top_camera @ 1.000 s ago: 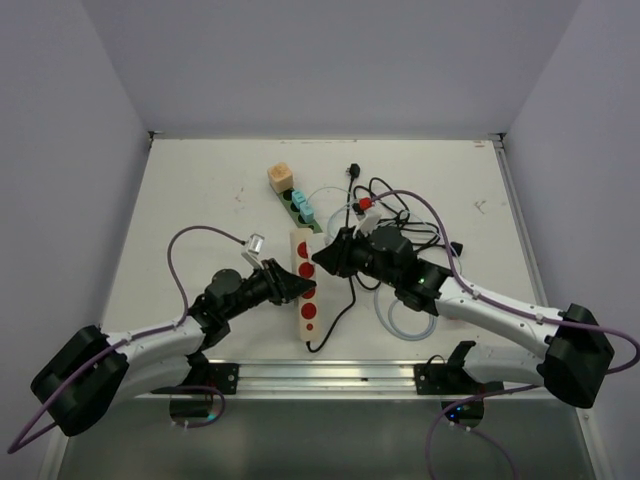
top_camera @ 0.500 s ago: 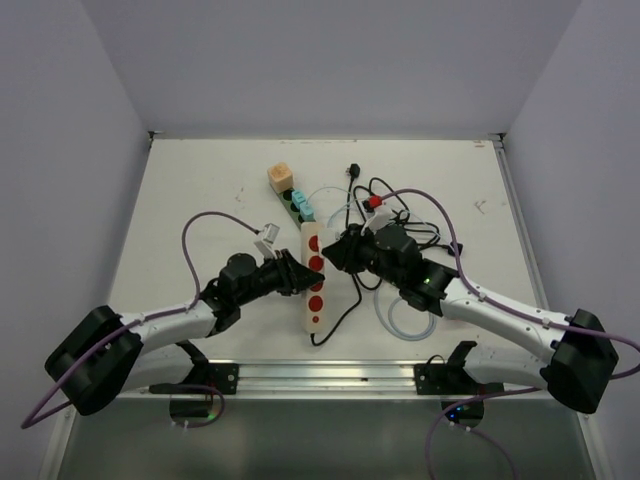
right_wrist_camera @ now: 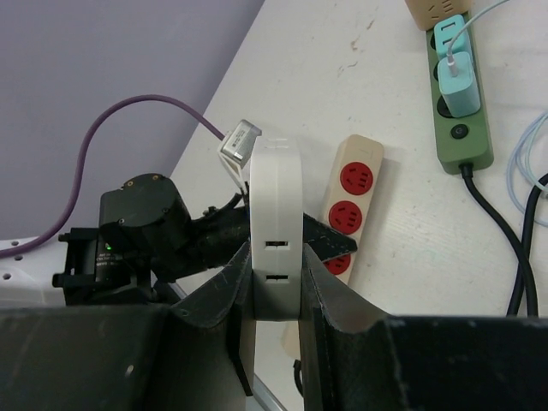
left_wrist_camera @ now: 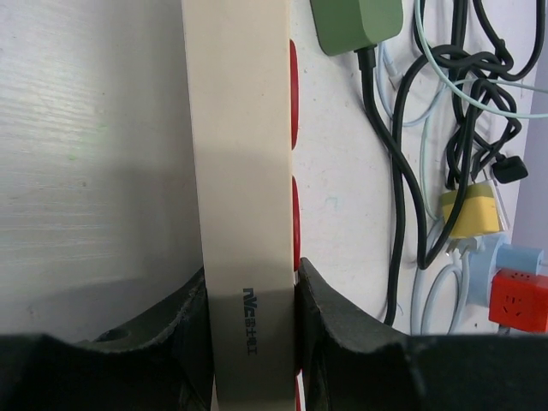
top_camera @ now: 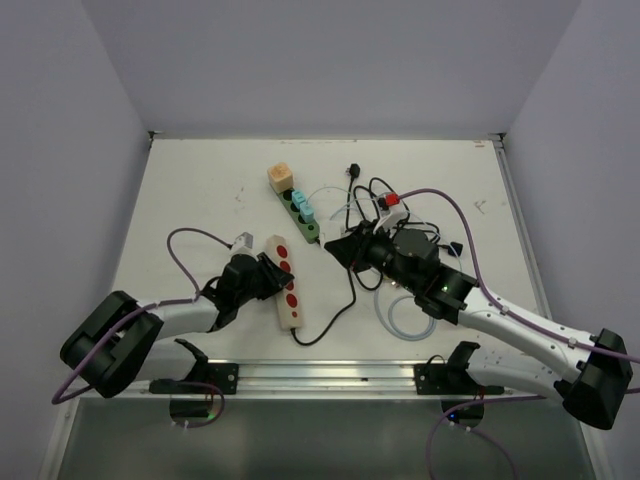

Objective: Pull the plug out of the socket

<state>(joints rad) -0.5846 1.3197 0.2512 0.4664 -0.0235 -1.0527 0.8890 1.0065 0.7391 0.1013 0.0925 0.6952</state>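
White plug is off the beige power strip, pinched tight in the right gripper over mid-table. A second ago they were joined. The left gripper, half closed, clamps the strip's sides, now nearer the near-left edge. The pull looks done.

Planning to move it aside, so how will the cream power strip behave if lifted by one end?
Probably stiff: the strip is a straight moulded bar clamped in the left end effector. Its black cord looks floppy and would likely trail behind. The smooth sides might slip slightly.
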